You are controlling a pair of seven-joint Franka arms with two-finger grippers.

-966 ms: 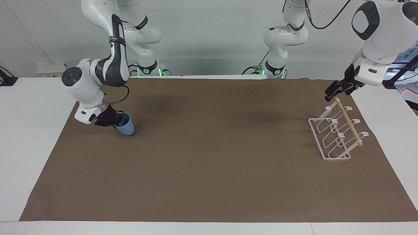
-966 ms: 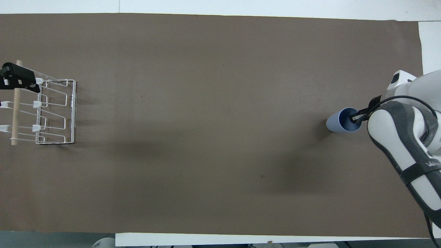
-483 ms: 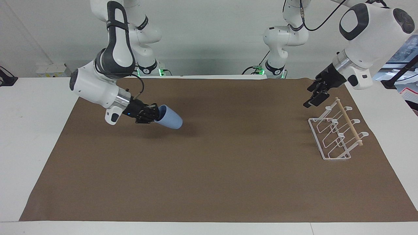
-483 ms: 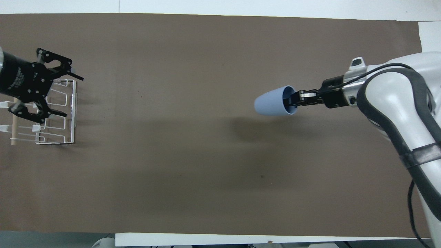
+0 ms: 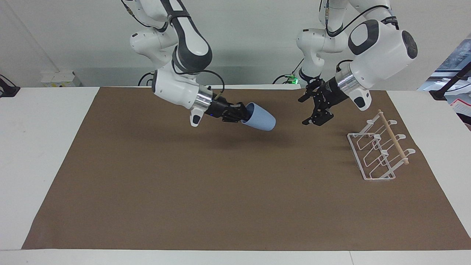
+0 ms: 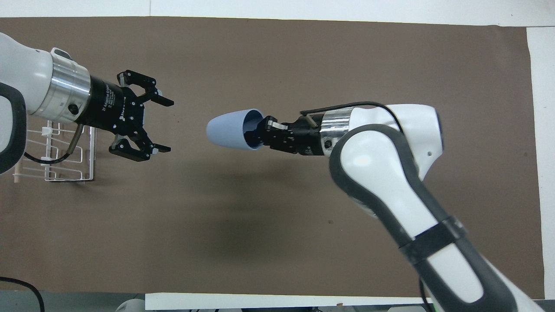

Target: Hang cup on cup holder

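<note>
The light-blue cup [image 5: 262, 118] is held in the air on its side over the middle of the brown mat, base pointing toward the left arm's end. My right gripper [image 5: 245, 114] is shut on its rim, one finger inside the mouth; the overhead view shows the same grip [image 6: 260, 130] on the cup [image 6: 227, 130]. My left gripper [image 5: 304, 111] is open and empty, raised beside the cup holder and facing the cup's base with a gap between them, as the overhead view also shows [image 6: 170, 126]. The white wire cup holder [image 5: 393, 139] stands empty at the left arm's end of the table [image 6: 92, 164].
A brown mat [image 5: 220, 191] covers most of the white table [image 5: 36, 147]. Nothing else lies on it in either view.
My right gripper lifted the cup off the mat and carried it toward the table's middle. My left gripper swung from over the cup holder toward the cup, fingers open.
</note>
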